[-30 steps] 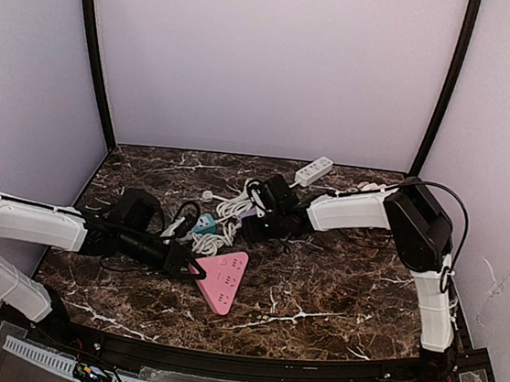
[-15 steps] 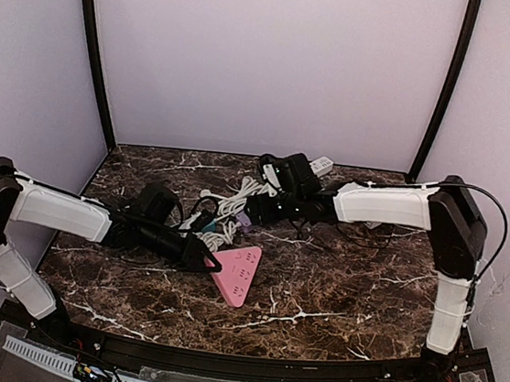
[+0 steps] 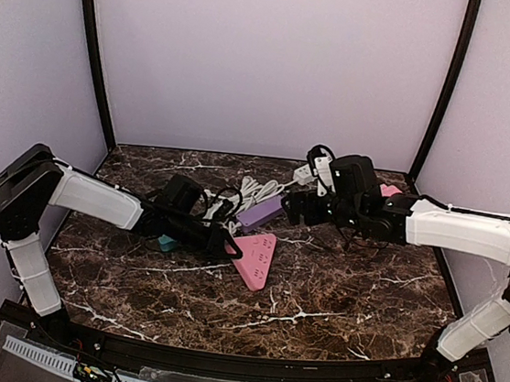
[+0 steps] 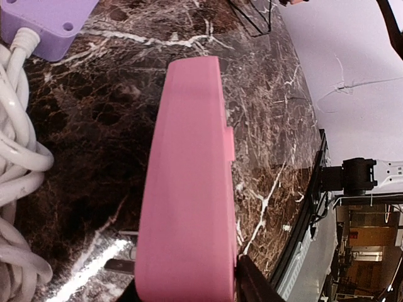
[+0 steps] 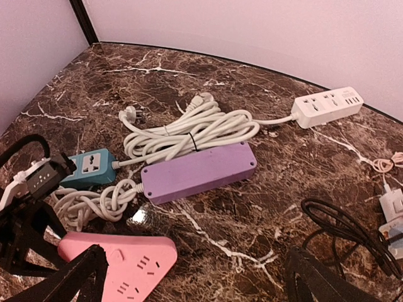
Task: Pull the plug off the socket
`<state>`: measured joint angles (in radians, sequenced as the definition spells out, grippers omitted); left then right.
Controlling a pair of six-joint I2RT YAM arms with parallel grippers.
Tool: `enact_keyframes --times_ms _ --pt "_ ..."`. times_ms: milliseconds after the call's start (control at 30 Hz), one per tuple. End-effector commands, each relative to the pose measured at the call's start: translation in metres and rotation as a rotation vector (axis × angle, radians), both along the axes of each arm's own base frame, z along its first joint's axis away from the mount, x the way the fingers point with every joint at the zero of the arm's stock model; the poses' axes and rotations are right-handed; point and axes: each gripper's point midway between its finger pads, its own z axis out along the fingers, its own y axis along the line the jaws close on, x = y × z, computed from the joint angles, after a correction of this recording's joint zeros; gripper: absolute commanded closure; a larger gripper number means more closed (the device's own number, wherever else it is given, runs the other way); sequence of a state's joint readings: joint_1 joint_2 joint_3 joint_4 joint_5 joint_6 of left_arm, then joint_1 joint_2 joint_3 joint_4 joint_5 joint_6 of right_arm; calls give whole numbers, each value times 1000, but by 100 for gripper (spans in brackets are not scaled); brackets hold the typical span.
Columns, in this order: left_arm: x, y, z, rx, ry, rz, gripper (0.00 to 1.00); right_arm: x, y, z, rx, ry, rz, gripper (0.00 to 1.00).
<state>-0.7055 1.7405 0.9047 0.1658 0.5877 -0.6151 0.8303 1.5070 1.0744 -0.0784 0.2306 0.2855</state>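
Our left hand (image 3: 230, 249) clamps the pink socket strip (image 3: 258, 261) at the middle of the worktop (image 3: 336, 292). Our right hand (image 3: 298, 205) gapes empty nearby. No plug shows in the strip's face. A slack grip could let it skid.

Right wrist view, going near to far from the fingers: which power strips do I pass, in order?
pink triangular power strip → purple power strip → white power strip. The teal power strip lies about level with the purple one, so it is left out.
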Motion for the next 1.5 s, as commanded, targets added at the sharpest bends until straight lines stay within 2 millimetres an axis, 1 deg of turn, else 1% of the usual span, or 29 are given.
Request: enact_keyframes --times_ms 0,33,67,133,233,267,333,367,400,467,533,567,600,633,667,700,733,767,800,833,933,1067,1200,1233,1267,1333,1367,1433,1467 --pt "3 7 -25 105 6 5 56 -8 -32 -1 -31 -5 -75 2" --pt "4 6 -26 110 7 7 54 -11 -37 -1 -37 -5 -85 2" --pt "4 6 -29 116 13 7 50 -14 -43 2 -38 -11 -95 1" --pt "5 7 -33 127 17 12 45 -19 -53 2 -52 -13 -114 1" --pt "9 9 -33 147 6 24 38 -24 -68 3 -66 -18 -147 1" --pt "9 10 -33 152 -1 22 32 -26 -73 3 -72 -18 -156 1" --pt "11 9 -29 154 -19 12 25 -29 -81 3 -81 -16 -172 1" --pt "12 10 -25 156 -35 10 22 -30 -84 3 -85 -12 -179 2" --pt "13 10 -22 158 -44 11 16 -30 -88 2 -90 -7 -190 1" --pt "14 13 -14 167 -74 10 10 -32 -94 2 -93 9 -201 1" --pt "14 22 -8 212 -98 18 8 -34 -101 2 -106 25 -207 1" --pt "14 24 0 215 -129 15 7 -34 -104 2 -108 30 -214 1" --pt "14 30 1 242 -137 22 5 -34 -107 3 -110 36 -221 1" --pt "14 33 12 243 -170 19 4 -34 -111 3 -110 43 -233 1" --pt "13 40 12 276 -175 29 2 -34 -114 4 -106 49 -237 1" --pt "12 43 23 276 -206 28 2 -34 -117 4 -101 54 -240 1" --pt "11 50 24 304 -213 36 1 -34 -120 6 -94 57 -247 1" --pt "12 53 36 301 -245 40 1 -33 -123 7 -87 61 -257 1" --pt "10 59 37 323 -248 43 1 -33 -126 7 -81 67 -266 1" --pt "9 62 48 320 -277 41 1 -32 -130 7 -70 73 -277 1" --pt "6 76 65 364 -308 39 1 -28 -141 3 -35 111 -306 1" --pt "10 95 95 369 -352 46 1 -17 -158 -8 10 174 -350 1" --pt "34 131 120 335 -377 117 1 2 -181 -22 64 237 -431 1" --pt "38 136 122 340 -391 122 1 7 -188 -26 83 254 -459 1" --pt "47 147 128 357 -419 140 1 12 -193 -29 105 269 -480 1" --pt "59 161 132 402 -458 167 1 20 -196 -33 147 288 -510 1" --pt "62 165 133 412 -469 175 1 23 -196 -35 161 294 -520 2" --pt "70 175 129 428 -481 201 1 28 -196 -40 180 307 -547 4" --pt "76 181 131 420 -492 227 1 31 -197 -43 189 316 -569 5"
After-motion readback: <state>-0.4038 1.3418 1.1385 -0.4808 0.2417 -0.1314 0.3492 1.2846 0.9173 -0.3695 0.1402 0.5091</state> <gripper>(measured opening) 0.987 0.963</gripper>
